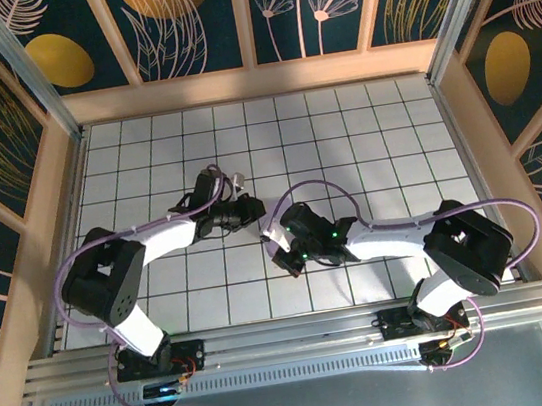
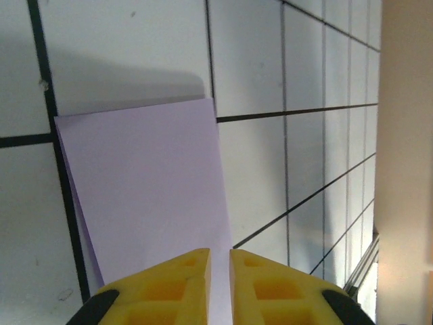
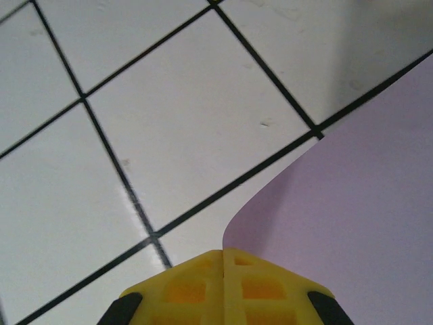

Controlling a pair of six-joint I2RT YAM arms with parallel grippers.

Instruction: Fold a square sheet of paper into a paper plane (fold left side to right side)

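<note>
The two arms met near the middle of the white table with black grid lines (image 1: 341,122), with the left gripper (image 1: 249,209) and the right gripper (image 1: 287,258) close to each other.

From the left wrist, the thin lavender square sheet of paper (image 2: 149,196) lay flat on the tiles straight ahead of the left gripper (image 2: 220,258). A sliver of a second lavender layer showed along its left edge, so it looked doubled over. That gripper's yellow moulded fingers (image 2: 183,281) stood a narrow slit apart. Lavender showed through the slit, and nothing seemed pinched there.

From the right wrist, the right gripper (image 3: 223,256) had its yellow fingers pressed together. A curled edge of the sheet (image 3: 352,203) rose off the tiles to meet their seam. It appeared clamped on that edge (the contact itself sat under the fingertips, out of sight).

The step in hand was judged to be the opening left-to-right fold, with the sheet carried across but not yet creased. The next move would call for lowering the held edge squarely onto the layer beneath. The right gripper would then need to let go and the fold line be pressed flat without the thin paper skidding.
</note>
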